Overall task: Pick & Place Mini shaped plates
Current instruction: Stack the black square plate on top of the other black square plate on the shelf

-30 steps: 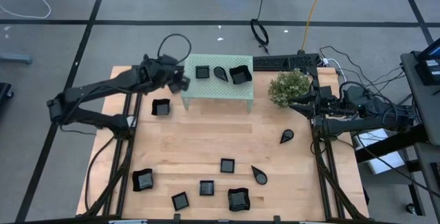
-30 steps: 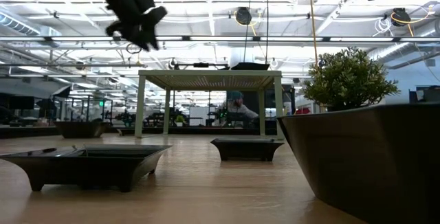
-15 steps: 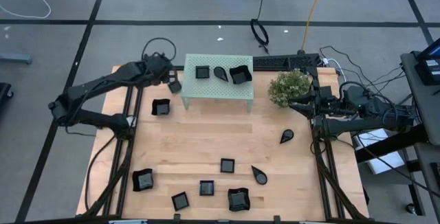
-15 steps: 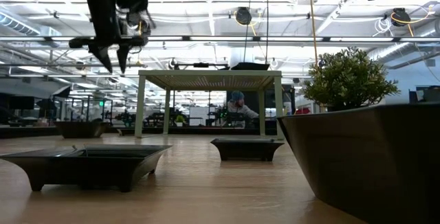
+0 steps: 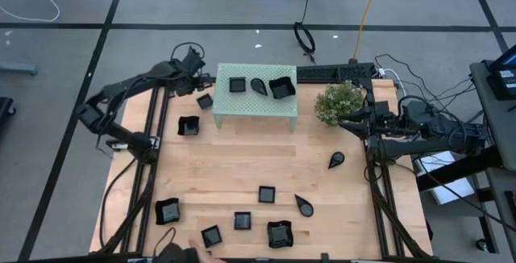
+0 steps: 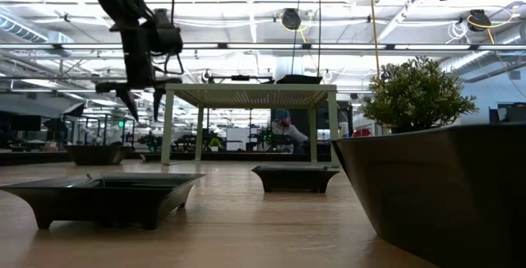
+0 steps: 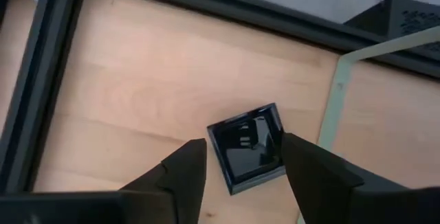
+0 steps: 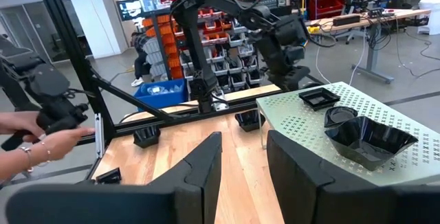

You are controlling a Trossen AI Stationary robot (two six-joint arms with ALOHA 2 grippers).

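Note:
Several glossy black mini plates lie flat on the wooden table (image 5: 234, 162), and three rest on top of the mint-green stand (image 5: 274, 108). One small square plate (image 5: 205, 101) (image 7: 249, 145) lies flat on the table by the stand's left end. My left gripper (image 5: 196, 83) (image 6: 140, 97) hangs above it, pointing down and open, with a finger showing on either side of the plate in the left wrist view, touching nothing. My right gripper (image 5: 345, 123) (image 8: 242, 172) waits open at the right edge beside the bushy plant (image 5: 339, 102).
Other plates: a larger one (image 5: 188, 125) near the left gripper, teardrops (image 5: 336, 160) (image 5: 304, 206), and a group along the near edge (image 5: 242, 219). A person's hand (image 5: 181, 253) (image 8: 41, 141) holds a dark device at the near-left edge. The middle of the table is bare wood.
My left gripper drew back from the stand's left end toward the table's far-left corner, turned to point more steeply down, and came lower. The small square plate by the stand, covered by the gripper before, now shows. A hand appeared at the near edge.

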